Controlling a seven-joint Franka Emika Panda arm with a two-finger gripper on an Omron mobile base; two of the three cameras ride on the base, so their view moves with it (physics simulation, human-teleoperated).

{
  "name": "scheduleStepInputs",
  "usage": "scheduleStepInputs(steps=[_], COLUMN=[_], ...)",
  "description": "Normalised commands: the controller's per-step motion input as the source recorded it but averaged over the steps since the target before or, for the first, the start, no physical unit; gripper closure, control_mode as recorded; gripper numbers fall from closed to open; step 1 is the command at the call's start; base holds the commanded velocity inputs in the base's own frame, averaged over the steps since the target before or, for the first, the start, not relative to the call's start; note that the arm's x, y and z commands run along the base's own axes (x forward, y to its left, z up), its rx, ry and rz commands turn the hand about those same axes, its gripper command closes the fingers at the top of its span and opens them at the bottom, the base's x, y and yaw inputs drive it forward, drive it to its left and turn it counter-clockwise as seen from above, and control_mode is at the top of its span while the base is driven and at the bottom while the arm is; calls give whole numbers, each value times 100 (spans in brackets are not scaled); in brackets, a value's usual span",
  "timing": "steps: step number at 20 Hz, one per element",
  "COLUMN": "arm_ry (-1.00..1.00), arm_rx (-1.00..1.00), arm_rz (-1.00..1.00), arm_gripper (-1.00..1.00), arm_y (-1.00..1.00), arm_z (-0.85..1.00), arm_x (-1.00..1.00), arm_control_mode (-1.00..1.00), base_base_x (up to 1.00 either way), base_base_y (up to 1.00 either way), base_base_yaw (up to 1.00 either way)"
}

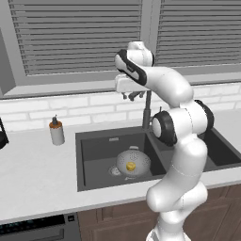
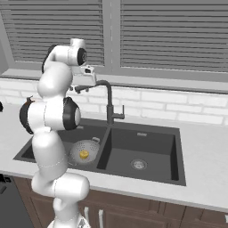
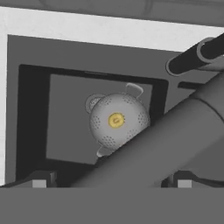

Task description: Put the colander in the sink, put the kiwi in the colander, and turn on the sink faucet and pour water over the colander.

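Soap bottle [image 1: 57, 132]: it stands on the counter [image 1: 33, 174], well off to the left of my gripper and lower, clear of the work; I leave it alone.
Sink [image 1: 94, 141]: its left basin lies below and slightly left of my gripper.
Colander [image 1: 133, 162]: it sits upright on the floor of the left basin, far below my gripper and beside the round drain, so I judge the first step done. In the hand view one loop handle points away from me.
Kiwi [image 1: 130, 166]: I see the small yellow lump resting in the bottom of the colander bowl, so I judge that step done too.
Gripper [image 1: 132, 96]: I hold it high at the gooseneck's bend, jaws spread wide and empty, not yet touching anything.
Sink faucet [image 2: 109, 104]: its neck is just beside my gripper, its side lever lower down. No water runs. I judge the lever is my next target, as the spout is already over the colander.
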Motion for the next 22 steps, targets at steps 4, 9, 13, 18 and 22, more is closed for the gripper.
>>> scheduleStepInputs(steps=[4, 9, 13, 18, 22], arm_ry=[0, 0, 0, 0, 0], arm_rx=[0, 0, 0, 0, 2], arm_rz=[-3, -1, -1, 0, 0], arm_gripper=[-100, -100, -100, -100, -100], arm_y=[0, 0, -35, -58, -95], arm_z=[30, 41, 29, 20, 4], arm_x=[-33, -27, -37, -59, -68], arm_control_mode=[-100, -100, -100, -100, -100], base_base_x=[0, 0, 0, 0, 0], base_base_y=[0, 0, 0, 0, 0], base_base_yaw=[0, 0, 0, 0, 0])
